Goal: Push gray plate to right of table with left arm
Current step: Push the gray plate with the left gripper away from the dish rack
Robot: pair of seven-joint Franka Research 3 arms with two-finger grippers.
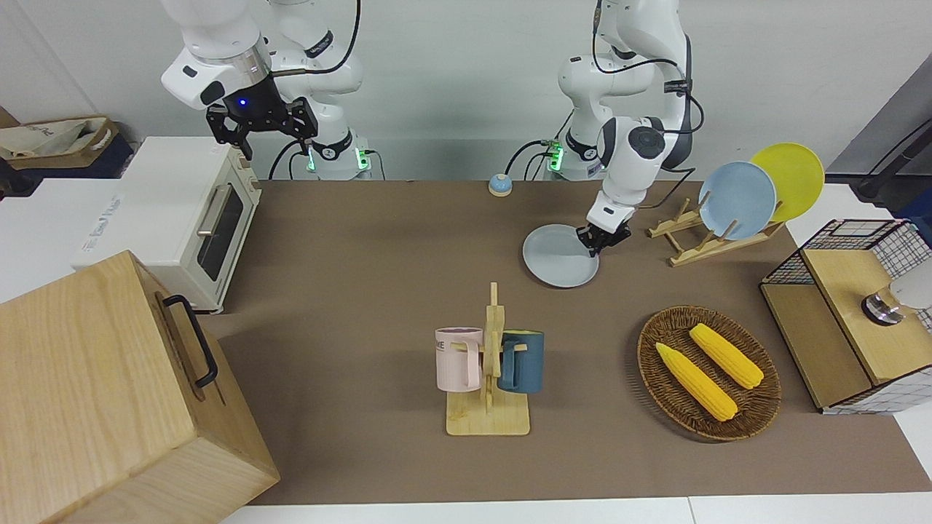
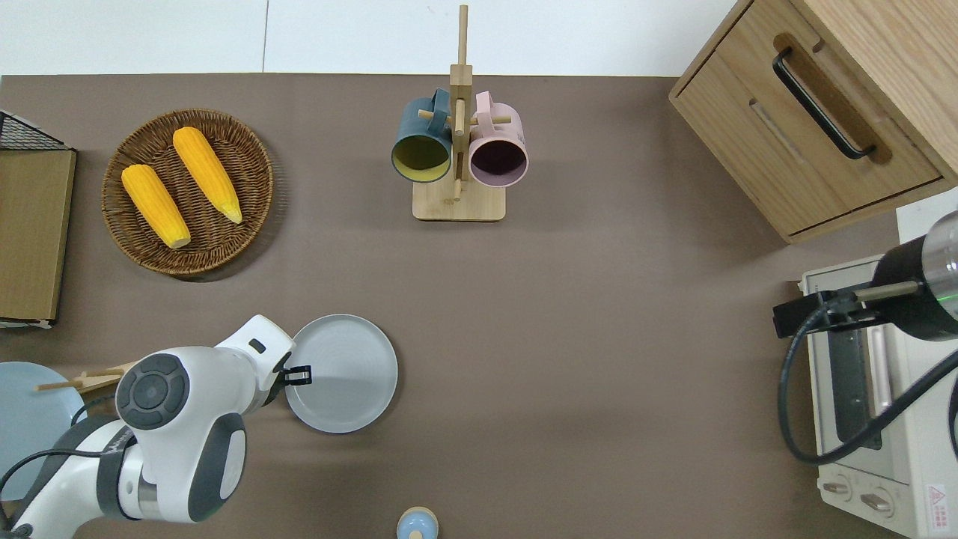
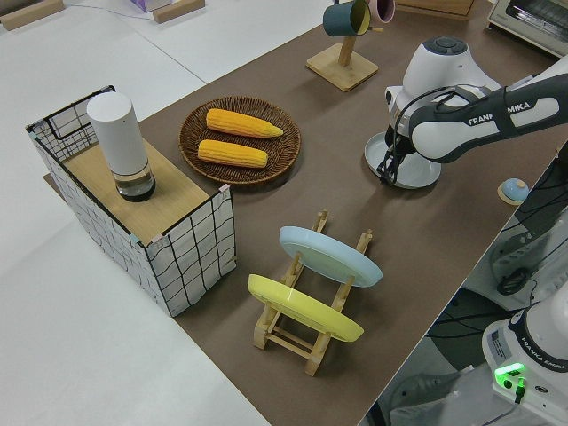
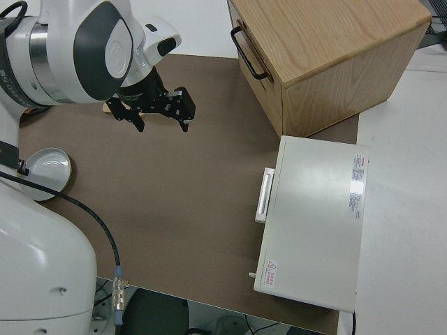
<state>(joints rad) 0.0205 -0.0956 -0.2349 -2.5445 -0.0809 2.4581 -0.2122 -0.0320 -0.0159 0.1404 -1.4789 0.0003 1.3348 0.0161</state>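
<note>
gray plate (image 2: 343, 373) lying flat on the table (image 2: 569, 359), nearer to the robots than the corn basket (image 2: 187, 191) and beside the wooden plate rack (image 1: 703, 236), on the side toward the right arm's end. left gripper (image 2: 297, 375) down low at the plate's rim, on the edge toward the left arm's end, touching it. the left fingers are together. mug stand (image 2: 458, 150) with two mugs farther from the robots, near the table's middle. right arm parked, right gripper (image 4: 155, 109) with fingers apart, holding nothing.
</note>
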